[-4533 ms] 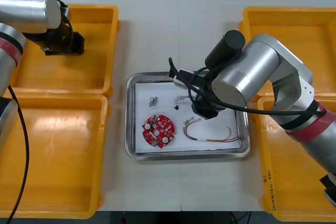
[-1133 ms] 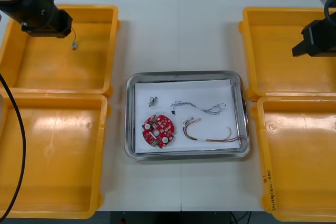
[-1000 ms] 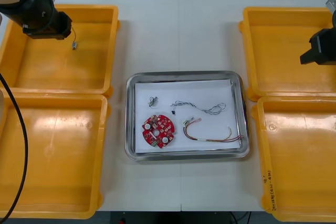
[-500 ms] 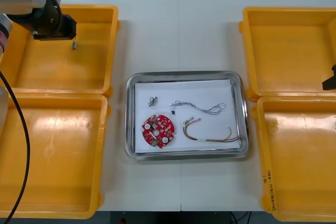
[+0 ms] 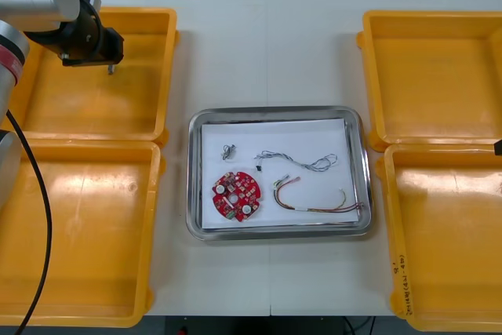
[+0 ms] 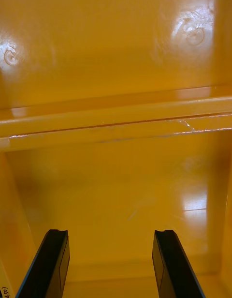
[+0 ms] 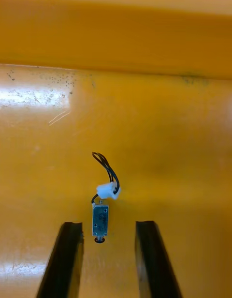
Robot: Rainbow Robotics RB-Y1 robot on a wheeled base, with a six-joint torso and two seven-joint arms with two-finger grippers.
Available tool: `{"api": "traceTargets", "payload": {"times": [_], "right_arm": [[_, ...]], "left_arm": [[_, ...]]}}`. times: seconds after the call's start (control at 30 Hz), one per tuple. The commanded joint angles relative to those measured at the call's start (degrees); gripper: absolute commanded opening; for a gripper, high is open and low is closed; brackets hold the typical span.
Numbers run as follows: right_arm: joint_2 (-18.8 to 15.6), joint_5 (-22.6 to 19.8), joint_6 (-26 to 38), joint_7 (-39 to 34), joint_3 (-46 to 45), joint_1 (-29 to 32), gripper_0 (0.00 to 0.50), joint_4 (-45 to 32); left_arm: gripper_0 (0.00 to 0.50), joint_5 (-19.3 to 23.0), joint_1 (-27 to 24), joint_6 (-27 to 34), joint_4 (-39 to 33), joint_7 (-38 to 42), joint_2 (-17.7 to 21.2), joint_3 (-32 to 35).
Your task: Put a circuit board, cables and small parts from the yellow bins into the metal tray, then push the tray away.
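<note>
Starting nearest the robot: near left yellow bin (image 5: 78,233) and near right yellow bin (image 5: 447,249) line the front of the table (image 5: 267,45). Right gripper (image 6: 108,235) hangs high over the floor of one right-side bin, fingers spread wide, nothing between them. Both right bins' rims run side by side beyond its fingertips.

Metal tray (image 5: 274,111) sits between the bins, white inside. In it:
- round red circuit board (image 5: 237,196) at near left
- red and yellow cable (image 5: 314,202) just right of it
- twisted blue and white cable (image 5: 298,161) farther back
- small metal part (image 5: 228,151) at far left

Left gripper (image 7: 108,223) hovers over the far left yellow bin (image 5: 94,107), fingers parted, gripping nothing. Loose small metal part (image 7: 100,219), with black lead and white connector, lies on that bin's floor between the fingertips, touching neither.
</note>
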Motion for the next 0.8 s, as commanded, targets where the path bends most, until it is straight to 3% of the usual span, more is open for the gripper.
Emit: {"api": "traceTargets", "payload": {"times": [0.03,0.43,0.8], "right_arm": [[-2.66,-0.24,0.23,-2.44,-2.01,0.57,0.5,-1.74],[-2.57,-0.59,-4.74,-2.53,-2.36,4.44,0.5,-2.97],[-2.57,-0.85,-5.18,-2.26,-2.89,4.79,0.5,-3.58]], "left_arm": [[0.5,0.69,-3.47,-0.7,-0.09,-3.68,-0.77,-0.92],[0.5,0.78,-3.47,-0.7,0.44,-3.33,-0.77,-2.59],[0.5,1.66,-3.29,-2.63,2.9,-3.5,-1.3,-3.3]]}}
